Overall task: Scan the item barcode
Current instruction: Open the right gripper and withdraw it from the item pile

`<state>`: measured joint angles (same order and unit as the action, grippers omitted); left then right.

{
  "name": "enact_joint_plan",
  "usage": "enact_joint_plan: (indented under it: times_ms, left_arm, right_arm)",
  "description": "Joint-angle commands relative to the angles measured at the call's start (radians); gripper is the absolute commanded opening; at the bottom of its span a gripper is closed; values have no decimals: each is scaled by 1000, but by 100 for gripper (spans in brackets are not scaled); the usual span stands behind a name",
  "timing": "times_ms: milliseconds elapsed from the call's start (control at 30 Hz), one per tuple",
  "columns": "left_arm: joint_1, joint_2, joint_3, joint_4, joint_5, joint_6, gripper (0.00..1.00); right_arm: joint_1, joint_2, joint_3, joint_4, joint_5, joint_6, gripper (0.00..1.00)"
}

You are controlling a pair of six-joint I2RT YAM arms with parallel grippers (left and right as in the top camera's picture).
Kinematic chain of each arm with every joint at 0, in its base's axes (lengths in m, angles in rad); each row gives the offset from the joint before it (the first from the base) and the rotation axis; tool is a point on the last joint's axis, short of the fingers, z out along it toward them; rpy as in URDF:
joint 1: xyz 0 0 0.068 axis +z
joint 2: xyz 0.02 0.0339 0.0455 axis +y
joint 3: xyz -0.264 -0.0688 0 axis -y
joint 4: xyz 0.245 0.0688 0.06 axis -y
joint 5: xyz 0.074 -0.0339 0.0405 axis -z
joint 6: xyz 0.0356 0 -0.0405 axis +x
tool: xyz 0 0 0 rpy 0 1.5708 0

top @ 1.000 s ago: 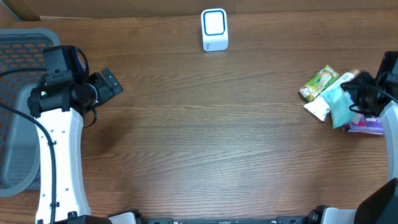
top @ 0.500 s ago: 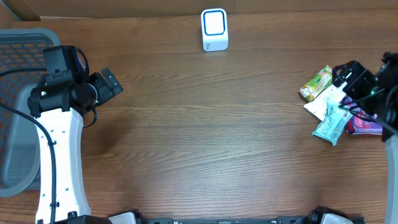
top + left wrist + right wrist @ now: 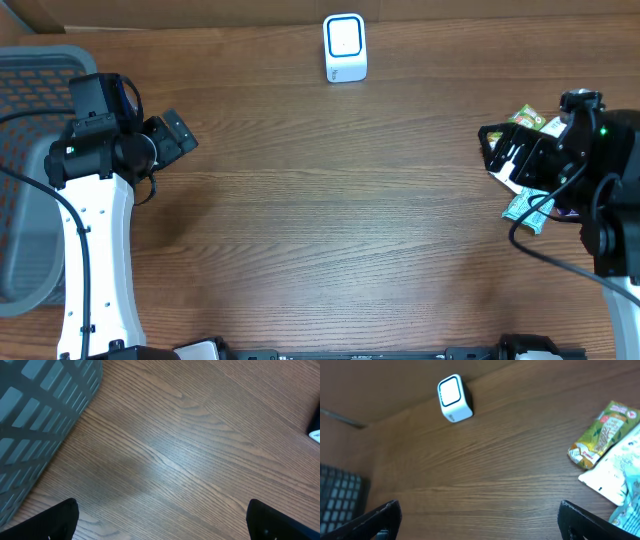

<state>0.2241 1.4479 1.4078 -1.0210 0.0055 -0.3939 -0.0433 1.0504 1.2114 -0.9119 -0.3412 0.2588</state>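
Counter (image 3: 330, 220): brown wood grain.
Scanner (image 3: 345, 47): small white box with a blue-rimmed window, upright at the middle of the far edge.
Items: green packet (image 3: 602, 435), white pouch (image 3: 620, 467) and teal packet (image 3: 528, 208), bunched together at the right edge.
In the way: the right arm (image 3: 610, 200) hides part of the pile from overhead.
Right end effector (image 3: 479, 510): at the pile's inward side, fingers spread wide, holding nothing.
Left end effector (image 3: 162, 505): near the left edge, fingers spread wide, empty.
Basket (image 3: 30, 60): grey, slatted, at the far left corner, beside the left arm (image 3: 95, 230).
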Motion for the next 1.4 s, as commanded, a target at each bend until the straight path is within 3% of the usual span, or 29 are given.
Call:
enact_joint_plan:
  times_ms: [0,267,400,900,1367]
  left_arm:
    - [-2,3,13,1,-10,-14,100]
    - [-2,3,13,2,-10,-14,100]
    - [-2,3,13,2,-10,-14,100]
    - [-2,3,13,2,-10,-14,100]
    - [-2,3,13,1,-10,-14,100]
  right_arm:
    - [41,-42,28,-13,-5,-95,100]
    - [72,-99,28,-92,-5,-113,100]
    - [73,-111,28,-142,-27,-57,100]
    - [73,-45,28,-225,45,-59,100]
    - [74,-142,0,-159,0,-302,100]
